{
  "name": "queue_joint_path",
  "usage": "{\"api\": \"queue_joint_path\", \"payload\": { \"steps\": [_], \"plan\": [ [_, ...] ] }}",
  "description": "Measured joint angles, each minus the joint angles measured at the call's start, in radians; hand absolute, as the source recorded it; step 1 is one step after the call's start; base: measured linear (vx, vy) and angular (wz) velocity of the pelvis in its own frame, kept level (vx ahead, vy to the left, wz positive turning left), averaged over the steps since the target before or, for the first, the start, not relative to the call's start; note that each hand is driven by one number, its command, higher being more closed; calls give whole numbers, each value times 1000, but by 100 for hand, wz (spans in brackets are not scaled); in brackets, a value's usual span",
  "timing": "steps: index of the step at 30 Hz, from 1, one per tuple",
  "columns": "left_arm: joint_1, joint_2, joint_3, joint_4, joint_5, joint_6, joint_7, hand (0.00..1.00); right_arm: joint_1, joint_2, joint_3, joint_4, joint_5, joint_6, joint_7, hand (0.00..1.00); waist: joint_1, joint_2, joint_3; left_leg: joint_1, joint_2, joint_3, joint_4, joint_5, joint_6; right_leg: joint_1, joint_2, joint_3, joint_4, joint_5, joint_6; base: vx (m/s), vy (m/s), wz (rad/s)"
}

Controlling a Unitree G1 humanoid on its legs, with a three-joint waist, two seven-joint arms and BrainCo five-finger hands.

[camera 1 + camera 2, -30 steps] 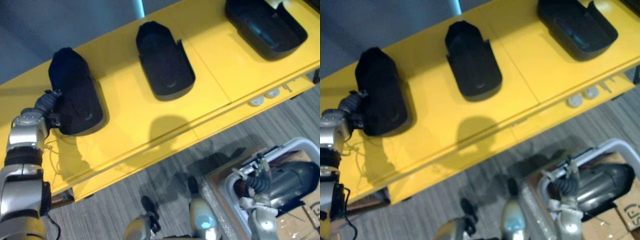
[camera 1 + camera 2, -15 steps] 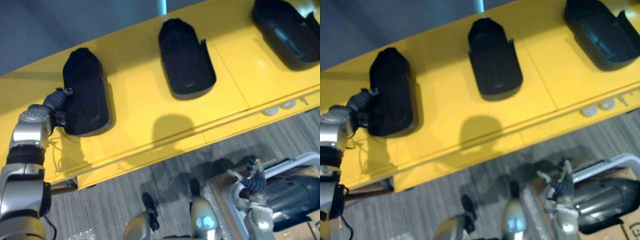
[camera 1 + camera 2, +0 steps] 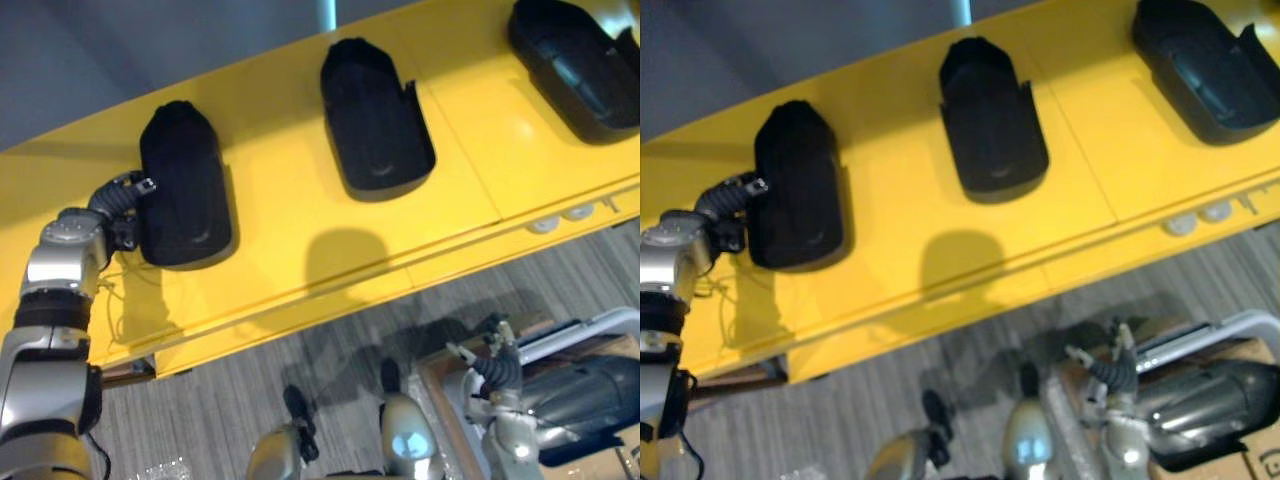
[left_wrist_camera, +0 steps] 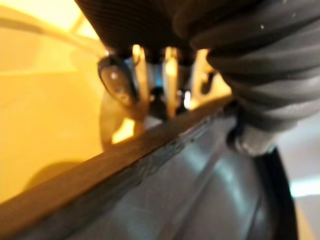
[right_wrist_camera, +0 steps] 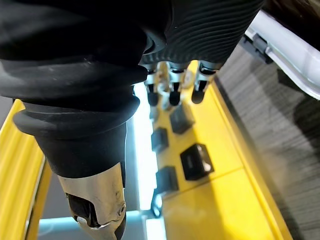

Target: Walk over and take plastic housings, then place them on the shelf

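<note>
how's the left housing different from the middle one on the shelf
The left housing has the left hand against its side; the middle housing lies free. The middle housing shows a notch in its rim; the left housing shows none. Both are black, lying apart on the yellow shelf.

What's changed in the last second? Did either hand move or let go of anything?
The camera shifted, so the shelf and its other housings only seem to slide, but the left housing really slid a little toward the middle one. The left hand stays at the left housing's side. The right hand has drawn back off the white bin, open and empty. The middle housing and right housing lie as before.
</note>
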Motion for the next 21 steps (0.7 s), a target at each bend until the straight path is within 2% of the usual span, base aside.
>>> {"api": "queue_joint_path", "payload": {
  "steps": [1,3,5,7,8,10,12,13,15,18,21],
  "plan": [
    [0,-4,2,1,-34,-7,30,0,1,4,2,-7,0,-21,-18,0,-5,-4,-3,19,1,4,-8,0,0,21,3,2,-14,3,2,42,7,-17],
    [1,-19,25,1,-50,-24,47,0,6,10,2,-29,-3,-43,-45,0,-10,-9,-8,34,1,9,-15,0,0,39,5,2,-32,8,2,27,5,-9],
    [25,-58,74,0,-49,-51,84,0,19,18,1,-86,-15,-56,-92,0,-10,-12,-43,37,2,24,-28,0,-1,41,8,8,-55,18,3,47,1,-12],
    [71,-100,101,1,-15,-78,127,0,24,27,-7,-206,-83,-64,-185,0,-20,-22,-64,77,0,30,-43,0,-1,91,9,9,-93,29,7,89,9,-8],
    [85,-114,112,0,0,-85,136,0,26,28,-10,-242,-102,-69,-206,0,-21,-25,-76,85,-1,31,-43,0,-1,102,8,8,-101,29,8,44,12,-1],
    [137,-145,124,-1,86,-98,177,0,22,28,-46,-385,-155,-81,-266,0,-15,-33,-138,89,-1,31,-45,0,-1,116,8,5,-123,32,9,56,-6,3],
    [159,-171,159,-7,127,-108,204,0,0,23,-92,-459,-168,-114,-296,0,0,-39,-154,106,-1,30,-47,0,-1,142,9,0,-139,37,9,49,-10,3],
    [193,-171,163,-25,144,-108,219,0,-26,12,-110,-499,-167,-121,-300,0,3,-39,-176,106,-2,28,-50,0,-1,147,9,-1,-149,43,11,0,0,0],
    [237,-194,224,-79,177,-108,241,0,-59,-27,-114,-546,-160,-136,-294,0,6,-37,-181,124,-3,24,-58,0,-1,171,10,-16,-159,50,16,-16,-4,9],
    [304,-224,293,-169,206,-127,299,0,-109,-85,-78,-615,-94,-144,-223,0,23,-35,-211,128,-5,0,-62,0,-1,190,8,-47,-173,57,21,-48,-4,17],
    [420,-279,365,-345,207,-155,357,0,-196,-114,-5,-641,34,-144,-115,0,63,-36,-239,137,-9,-26,-71,2,-1,217,6,-75,-187,61,24,-65,-8,25]
  ]
}}
